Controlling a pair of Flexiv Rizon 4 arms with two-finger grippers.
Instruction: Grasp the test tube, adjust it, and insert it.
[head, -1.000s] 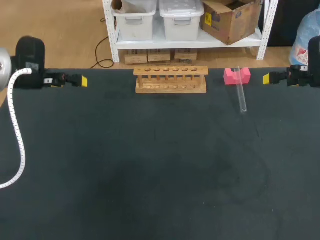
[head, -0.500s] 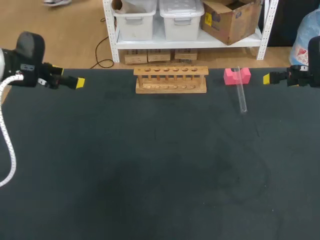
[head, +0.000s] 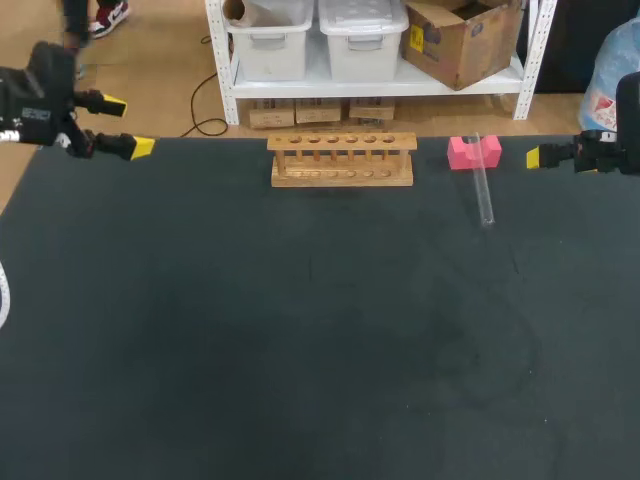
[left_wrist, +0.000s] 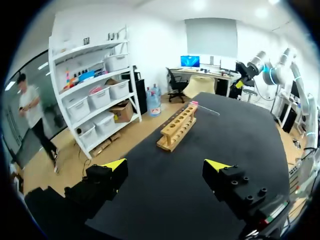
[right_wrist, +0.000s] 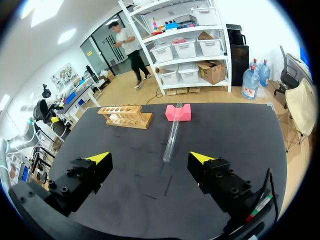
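1. The surface (head: 300, 330) is a dark, matte sheet, flat and plain apart from a few faint scuff marks. Our two arms come in near its far corners, one at each side.
2. Our left hand (head: 128, 126) hovers by its own corner with the fingers spread wide and nothing between them. Our right hand (right_wrist: 149, 159) is also wide open and holds nothing.
3. The test tube (right_wrist: 171, 140) lies ahead of the right hand, in line with the gap between its fingers but apart from them. Its far end rests in the notch of a pink block (right_wrist: 178, 112), and its near end is down on the surface.
4. A wooden rack (head: 342, 160) stands well ahead of the left hand. From the right hand it stands beside the pink block, on its left.
5. The head view shows the right hand edge on, with only one yellow tip, so we see its spread only in the right wrist view. In the left wrist view the block is a small pink speck past the rack's far end, and the tube is barely a thin line.
6. The tube is clear, thin and straight. The rack is pale wood, with a top rail of round holes in a row, held on posts above a base. The block is bright pink and squat. The fingers are black with wedge-shaped yellow tips.
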